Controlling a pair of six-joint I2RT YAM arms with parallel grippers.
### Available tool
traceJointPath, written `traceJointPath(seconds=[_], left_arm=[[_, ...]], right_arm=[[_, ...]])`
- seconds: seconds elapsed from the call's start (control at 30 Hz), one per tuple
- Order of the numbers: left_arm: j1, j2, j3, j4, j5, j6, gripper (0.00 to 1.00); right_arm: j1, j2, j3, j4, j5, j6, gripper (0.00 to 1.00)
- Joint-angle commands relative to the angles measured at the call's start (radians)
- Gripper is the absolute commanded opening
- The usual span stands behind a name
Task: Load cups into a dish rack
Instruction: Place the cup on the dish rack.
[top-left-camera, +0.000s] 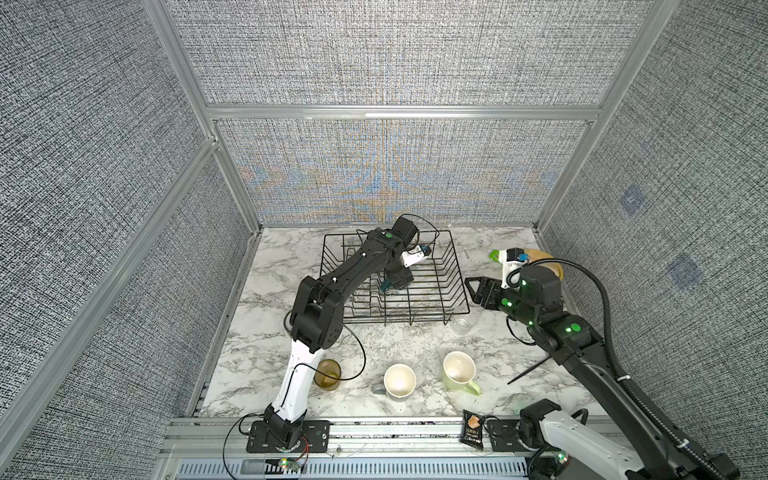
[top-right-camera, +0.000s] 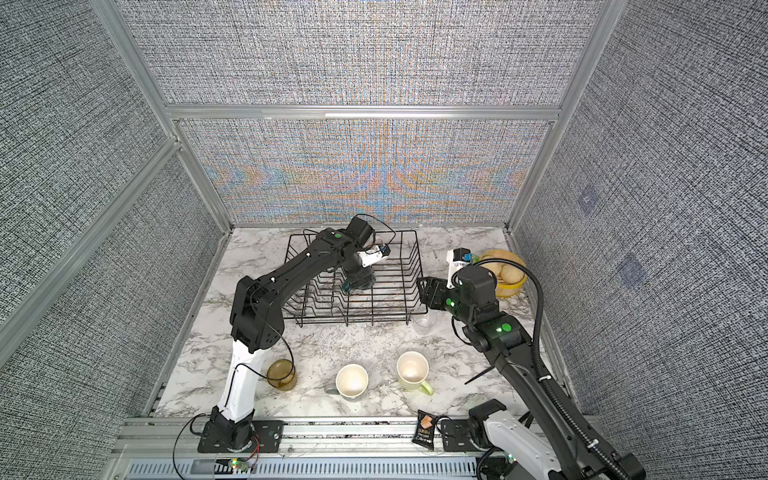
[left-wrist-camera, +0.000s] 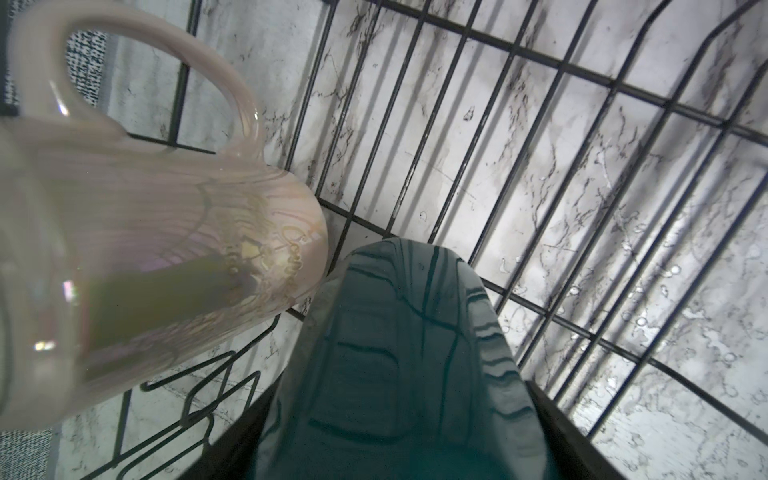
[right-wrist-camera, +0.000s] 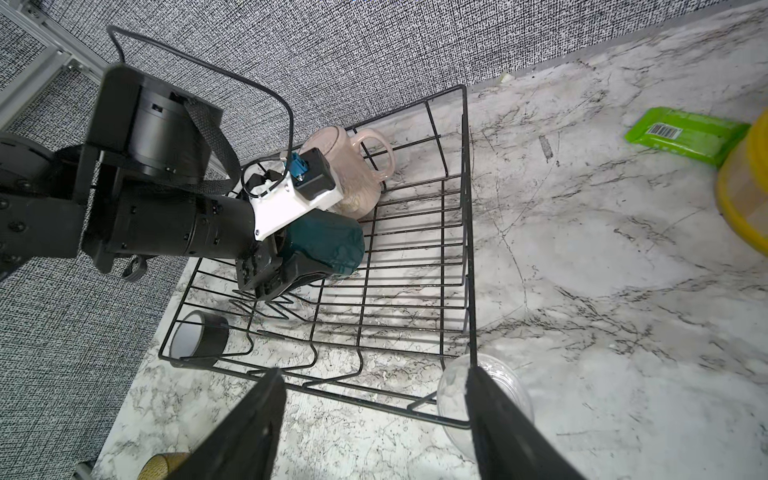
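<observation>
The black wire dish rack (top-left-camera: 436, 291) (top-right-camera: 399, 291) stands at the back of the marble table. My left gripper (top-left-camera: 395, 281) (left-wrist-camera: 399, 436) reaches into it, shut on a dark teal mug (left-wrist-camera: 399, 353) (right-wrist-camera: 328, 245) held on its side low over the rack floor. A pale pink mug (left-wrist-camera: 145, 249) (right-wrist-camera: 357, 166) lies close beside it, hidden under the arm in both top views. My right gripper (top-left-camera: 473, 291) (right-wrist-camera: 374, 382) hangs open and empty by the rack's near right corner, over a small clear glass (top-left-camera: 463, 324) (right-wrist-camera: 451, 386). An amber tumbler (top-left-camera: 327, 374), grey mug (top-left-camera: 400, 380) and pale green mug (top-left-camera: 459, 370) stand near the front.
A yellow bowl of bread rolls (top-right-camera: 505, 270) (right-wrist-camera: 744, 199) and a green packet (top-left-camera: 494, 254) (right-wrist-camera: 685, 135) sit at the back right. A dark grey cup lies inside the rack's near corner. A dark snack packet (top-left-camera: 471, 428) rests on the front rail.
</observation>
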Motion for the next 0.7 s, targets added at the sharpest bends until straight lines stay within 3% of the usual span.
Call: traceJointPath(seconds=[0.0, 0.13, 0.67], left_arm=[[-0.001, 0.003, 0.006, 0.008, -0.017, 0.019, 0.69], [-0.001, 0.016, 0.028, -0.016, 0.026, 0.029, 0.69], [-0.002, 0.055, 0.073, -0.026, -0.003, 0.013, 0.78]], right_arm=[[-0.001, -0.01, 0.008, 0.0, 0.008, -0.007, 0.69], [-0.001, -0.019, 0.027, -0.041, 0.029, -0.018, 0.69], [-0.001, -0.001, 0.065, -0.102, 0.033, -0.048, 0.69]])
